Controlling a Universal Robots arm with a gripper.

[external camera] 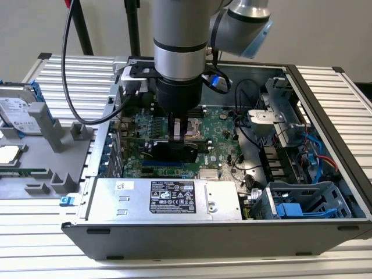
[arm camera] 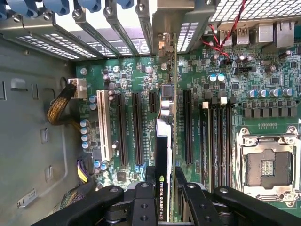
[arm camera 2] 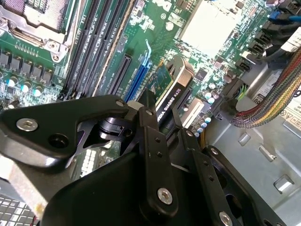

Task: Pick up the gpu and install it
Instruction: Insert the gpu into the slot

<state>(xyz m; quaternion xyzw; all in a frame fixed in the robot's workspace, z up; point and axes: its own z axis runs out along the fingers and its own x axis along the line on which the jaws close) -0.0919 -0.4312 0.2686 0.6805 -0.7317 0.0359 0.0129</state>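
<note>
Two black fingers (arm camera: 141, 202) of the claw (arm camera: 162, 200) pinch the gpu (arm camera: 162, 155) by its upper edge, one on each face, so the card stands on edge inside the open computer case (external camera: 325, 229) with its length running along the motherboard (arm camera: 263, 108); in the second wrist view the same grip shows, the claw (arm camera 2: 162, 125) closed on the black card (arm camera 2: 167, 87) just above the blue expansion slot (arm camera 2: 137, 75). Just past the fingers in the first wrist view, the card's lower edge sits over the board between two long black slots (arm camera: 137, 127), and its far end reaches toward the rear slot brackets (arm camera: 164, 19) of the case. I cannot tell whether the edge connector has entered a slot or only rests above one. As I judge it, the step in hand is seating the card, and doing it well means keeping the card plumb, its connector lined up along the whole slot and its end bracket matched to the rear opening, then pressing straight down without rocking. Farther off in the first wrist view lies the empty processor socket (arm camera: 265, 162). Farthest, in the exterior view, the arm stands upright over the case, the power supply (external camera: 168, 197) lies along the near wall, and a grey parts tray (external camera: 52, 157) sits on the bench (external camera: 343, 99) to the exterior view's left
</note>
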